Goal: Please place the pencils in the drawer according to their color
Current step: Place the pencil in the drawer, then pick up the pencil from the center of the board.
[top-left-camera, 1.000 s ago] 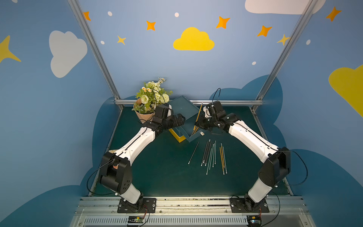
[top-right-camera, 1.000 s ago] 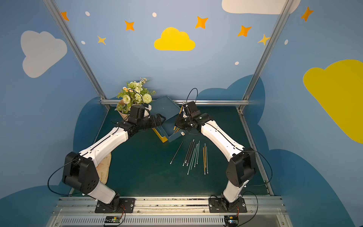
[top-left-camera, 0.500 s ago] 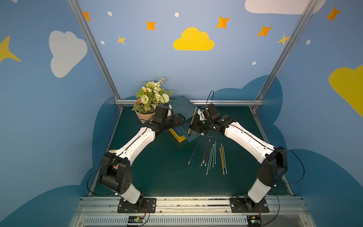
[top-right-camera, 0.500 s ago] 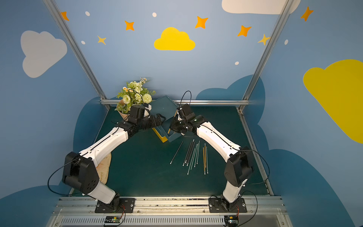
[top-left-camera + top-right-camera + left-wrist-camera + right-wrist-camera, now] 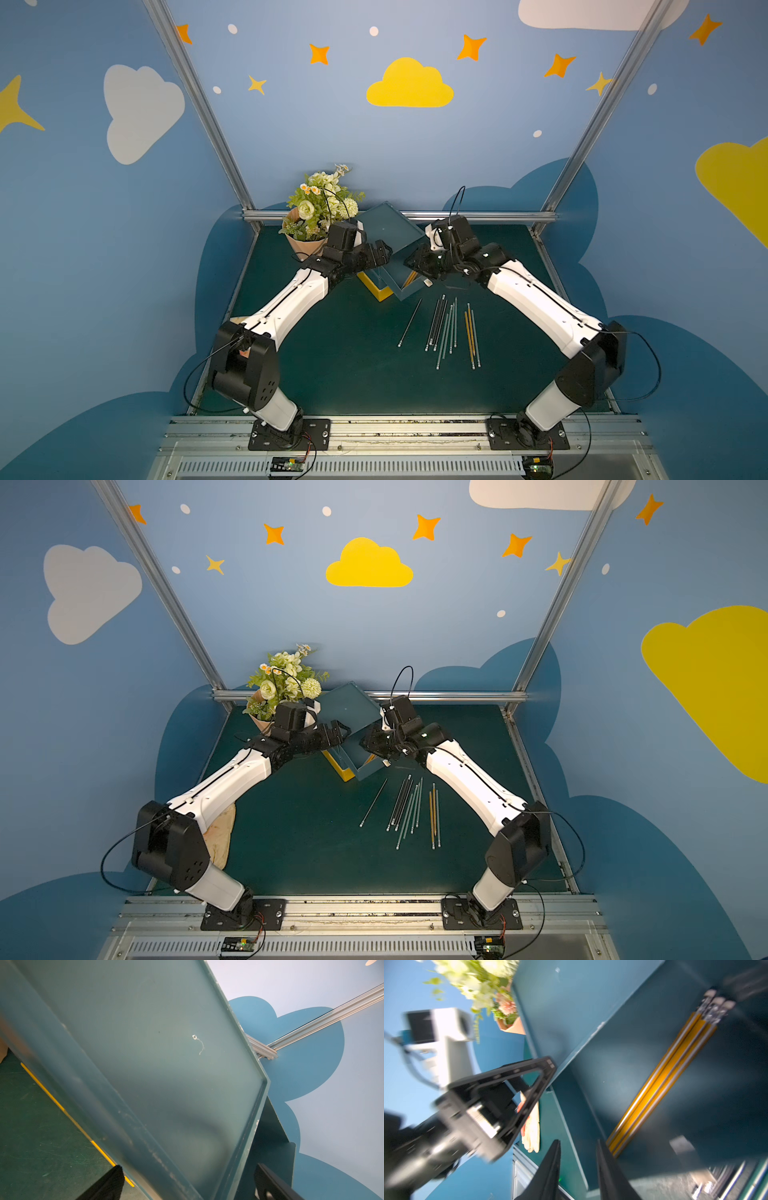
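Several pencils [image 5: 446, 328], black, grey-green and yellow, lie side by side on the green mat, and one black pencil [image 5: 409, 323] lies apart to their left. The teal drawer [image 5: 405, 286] stands pulled out of its teal cabinet [image 5: 386, 230]. Three yellow pencils [image 5: 664, 1076] rest inside the drawer. My right gripper [image 5: 578, 1141] hovers at the drawer's near edge, open, with nothing between its fingers. My left gripper [image 5: 188, 1165] straddles the cabinet, one finger against each side.
A flower pot [image 5: 320, 212] stands behind the left gripper. A pale cloth [image 5: 220, 837] lies at the mat's left edge under the left arm. An aluminium rail [image 5: 478, 216] closes off the back. A yellow drawer front [image 5: 376, 289] sits below the teal one.
My right gripper carried a yellow pencil leftward over the drawer, opened and let it go; the pencil now lies in the drawer. The left arm has not moved.
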Motion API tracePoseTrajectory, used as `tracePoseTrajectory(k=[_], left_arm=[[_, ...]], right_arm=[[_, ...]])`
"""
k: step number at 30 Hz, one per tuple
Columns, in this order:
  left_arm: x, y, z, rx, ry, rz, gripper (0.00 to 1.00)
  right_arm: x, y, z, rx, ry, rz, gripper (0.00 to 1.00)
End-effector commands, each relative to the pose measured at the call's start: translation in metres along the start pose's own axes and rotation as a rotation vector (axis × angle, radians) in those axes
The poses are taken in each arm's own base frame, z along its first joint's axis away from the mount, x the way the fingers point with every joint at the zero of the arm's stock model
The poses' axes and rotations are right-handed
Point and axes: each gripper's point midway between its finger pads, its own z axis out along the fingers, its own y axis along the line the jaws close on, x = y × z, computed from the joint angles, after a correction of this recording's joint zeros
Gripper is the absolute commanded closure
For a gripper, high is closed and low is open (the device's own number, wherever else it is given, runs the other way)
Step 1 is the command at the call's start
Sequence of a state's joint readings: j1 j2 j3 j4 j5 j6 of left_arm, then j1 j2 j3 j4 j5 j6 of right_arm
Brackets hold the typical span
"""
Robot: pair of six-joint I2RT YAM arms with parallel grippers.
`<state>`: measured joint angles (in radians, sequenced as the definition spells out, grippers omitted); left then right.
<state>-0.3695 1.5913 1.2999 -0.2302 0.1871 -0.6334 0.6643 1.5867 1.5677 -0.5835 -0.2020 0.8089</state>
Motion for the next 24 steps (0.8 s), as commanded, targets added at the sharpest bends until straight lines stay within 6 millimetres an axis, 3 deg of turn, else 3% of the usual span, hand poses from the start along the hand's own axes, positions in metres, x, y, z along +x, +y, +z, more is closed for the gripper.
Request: tracePoseTrajectory(k=[1, 8, 13, 19, 24], left_arm=[[-0.006, -0.009, -0.003, 0.026, -0.017, 0.013, 0.00], [-0.006, -0.009, -0.002, 0.030, -0.018, 0.011, 0.00], [-0.005, -0.009, -0.001, 0.032, -0.014, 0.008, 0.00], [-0.004, -0.009, -0.002, 0.029, -0.010, 0.014, 0.00], [-0.003, -0.007, -0.001, 0.025, -0.004, 0.015, 0.00]], right_arm=[[0.004, -0.018, -0.035, 0.054, -0.051, -0.058, 0.64], [0.044, -0.105, -0.063, 0.266, -0.034, -0.066, 0.60], [0.091, -0.171, -0.058, 0.418, 0.091, -0.066, 0.60], [0.139, -0.222, -0.048, 0.542, 0.249, -0.027, 0.60], [0.160, -0.245, -0.036, 0.615, 0.396, -0.014, 0.60]])
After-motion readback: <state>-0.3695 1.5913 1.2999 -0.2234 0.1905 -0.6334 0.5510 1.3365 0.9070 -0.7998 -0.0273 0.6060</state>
